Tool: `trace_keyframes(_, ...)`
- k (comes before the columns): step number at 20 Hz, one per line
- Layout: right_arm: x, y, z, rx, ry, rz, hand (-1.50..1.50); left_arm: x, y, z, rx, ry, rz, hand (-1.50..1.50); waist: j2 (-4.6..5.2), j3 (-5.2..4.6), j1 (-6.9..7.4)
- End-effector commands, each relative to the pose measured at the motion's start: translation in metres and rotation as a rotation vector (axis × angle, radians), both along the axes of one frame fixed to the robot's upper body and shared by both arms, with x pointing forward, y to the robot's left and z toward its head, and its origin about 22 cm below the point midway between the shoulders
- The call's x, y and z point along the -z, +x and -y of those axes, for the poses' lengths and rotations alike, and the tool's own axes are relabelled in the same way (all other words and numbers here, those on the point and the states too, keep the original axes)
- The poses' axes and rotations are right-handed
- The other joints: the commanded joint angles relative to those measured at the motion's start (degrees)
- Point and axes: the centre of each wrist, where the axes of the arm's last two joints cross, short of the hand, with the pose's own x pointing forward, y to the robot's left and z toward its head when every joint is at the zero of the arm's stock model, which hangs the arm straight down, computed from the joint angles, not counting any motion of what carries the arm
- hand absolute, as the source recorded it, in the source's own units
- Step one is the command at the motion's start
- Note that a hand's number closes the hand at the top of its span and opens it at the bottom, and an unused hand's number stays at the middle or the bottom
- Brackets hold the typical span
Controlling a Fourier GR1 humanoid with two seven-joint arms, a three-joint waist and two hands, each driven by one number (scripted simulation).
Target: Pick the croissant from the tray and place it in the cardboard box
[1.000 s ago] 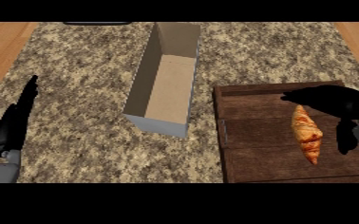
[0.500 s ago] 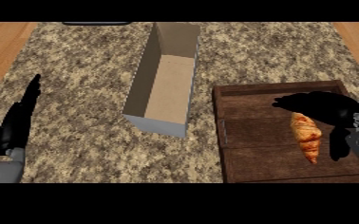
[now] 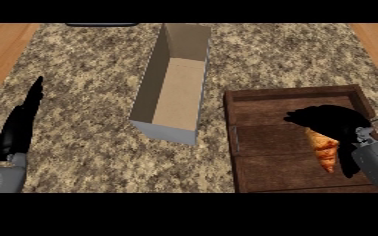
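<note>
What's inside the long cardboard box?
Nothing shows inside the long open cardboard box, only its bare brown floor and walls. The near wall hides a strip of floor behind it. The golden croissant lies on the dark wooden tray, under the black right hand.

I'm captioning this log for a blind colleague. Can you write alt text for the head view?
The right robot hand curls over a croissant lying on a dark wooden tray at the right of a speckled stone counter. An open, empty cardboard box stands left of the tray, and the left robot hand rests open at the left edge.
</note>
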Motion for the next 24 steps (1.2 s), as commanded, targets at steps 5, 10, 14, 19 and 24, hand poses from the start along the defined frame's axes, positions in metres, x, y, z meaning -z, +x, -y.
trace_keyframes(5, 0.023, -0.009, 0.005, -0.009, -0.037, 0.077, 1.50, 0.010, -0.004, 0.015, -0.016, 0.009, 0.015, 0.00, 0.15, 0.14, 0.04)
trace_keyframes(10, 0.036, 0.004, 0.005, -0.072, 0.013, 0.246, 1.50, 0.006, -0.003, 0.003, 0.003, -0.009, -0.007, 0.00, 0.26, 0.16, 0.40)
trace_keyframes(14, 0.042, 0.026, -0.001, -0.079, 0.172, 0.318, 1.50, 0.014, -0.009, 0.017, 0.020, 0.017, 0.007, 0.00, 0.57, 0.24, 1.46)
trace_keyframes(19, 0.006, 0.073, -0.012, -0.110, 0.484, 0.409, 1.50, -0.005, 0.001, 0.017, 0.081, 0.017, 0.037, 0.00, 1.35, 0.42, 4.36)
trace_keyframes(24, -0.026, 0.105, 0.005, -0.097, 0.540, 0.623, 1.50, -0.009, 0.014, 0.005, 0.033, 0.001, 0.030, 0.00, 1.17, 0.26, 2.69)
